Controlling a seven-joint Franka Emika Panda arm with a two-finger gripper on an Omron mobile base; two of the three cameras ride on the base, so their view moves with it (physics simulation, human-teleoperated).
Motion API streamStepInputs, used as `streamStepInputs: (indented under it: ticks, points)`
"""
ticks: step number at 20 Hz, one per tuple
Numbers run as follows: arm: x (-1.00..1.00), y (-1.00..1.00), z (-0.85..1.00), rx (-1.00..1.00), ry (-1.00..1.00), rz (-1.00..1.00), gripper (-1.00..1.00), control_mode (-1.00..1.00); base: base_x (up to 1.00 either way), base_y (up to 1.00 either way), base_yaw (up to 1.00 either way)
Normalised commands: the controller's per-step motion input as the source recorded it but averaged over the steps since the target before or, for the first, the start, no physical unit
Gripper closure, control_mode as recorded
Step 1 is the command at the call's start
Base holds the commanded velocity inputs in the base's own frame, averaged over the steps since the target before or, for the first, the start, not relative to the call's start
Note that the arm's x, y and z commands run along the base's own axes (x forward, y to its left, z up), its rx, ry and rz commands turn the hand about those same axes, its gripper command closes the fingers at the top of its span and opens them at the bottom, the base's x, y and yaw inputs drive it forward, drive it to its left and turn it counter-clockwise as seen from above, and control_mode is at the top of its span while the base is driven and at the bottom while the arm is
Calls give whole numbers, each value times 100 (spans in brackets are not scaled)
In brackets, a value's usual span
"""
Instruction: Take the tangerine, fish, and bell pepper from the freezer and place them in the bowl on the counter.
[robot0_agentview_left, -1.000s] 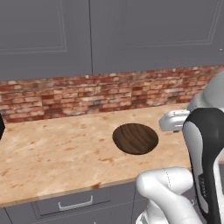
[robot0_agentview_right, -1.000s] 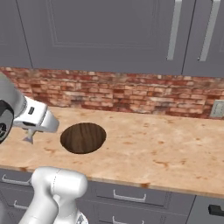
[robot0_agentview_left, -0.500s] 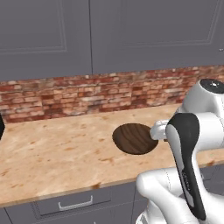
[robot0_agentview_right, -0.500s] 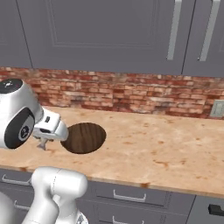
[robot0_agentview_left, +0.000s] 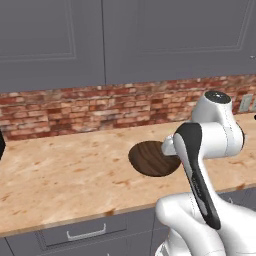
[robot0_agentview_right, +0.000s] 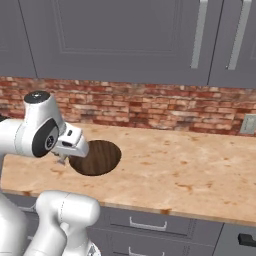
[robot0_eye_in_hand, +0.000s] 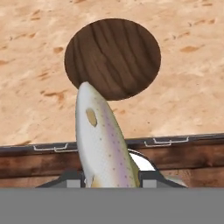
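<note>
- The counter (robot0_agentview_left: 60, 175) is beige-orange speckled stone, backed by a red brick wall (robot0_agentview_right: 150, 107) with grey upper cabinets (robot0_agentview_left: 150, 40) above it and grey drawers (robot0_agentview_right: 150, 225) under its front edge.
- The pincer (robot0_eye_in_hand: 111, 177) is clamped on the fish (robot0_eye_in_hand: 103, 144), a pale speckled body that runs out ahead of the fingertips; its far end overlaps the near rim of the bowl (robot0_eye_in_hand: 113, 57) in the hand view.
- The bowl, dark brown and wood-grained, sits on the counter just beyond the pincer and has nothing visible in it (nearly its whole inside shows in the hand view).
- The counter lies bare on every side of the bowl, with the widest stretch in the right base view to the pincer's right, running towards a wall outlet (robot0_agentview_right: 248, 124).
- The counter's front edge passes under the fish, between pincer and bowl.
- In both base views the arm's own wrist covers the fingers and the fish (all but its tail in the right one), and it hides part of the bowl's rim (robot0_agentview_left: 150, 159).
</note>
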Motion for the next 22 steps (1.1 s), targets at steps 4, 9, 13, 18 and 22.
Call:
streamStepInputs:
  ticks: [4, 9, 13, 18, 22]
  points:
    - [49, 0, -41, 0, 2, 0, 100, -100, 0, 0, 0]
    - [23, 0, -37, 0, -2, 0, 100, -100, 0, 0, 0]
    - [32, 0, -45, 0, -7, 0, 100, -100, 0, 0, 0]
    - [55, 0, -31, 0, -1, 0, 100, -100, 0, 0, 0]
    - [61, 0, -21, 0, 0, 0, 100, -100, 0, 0, 0]
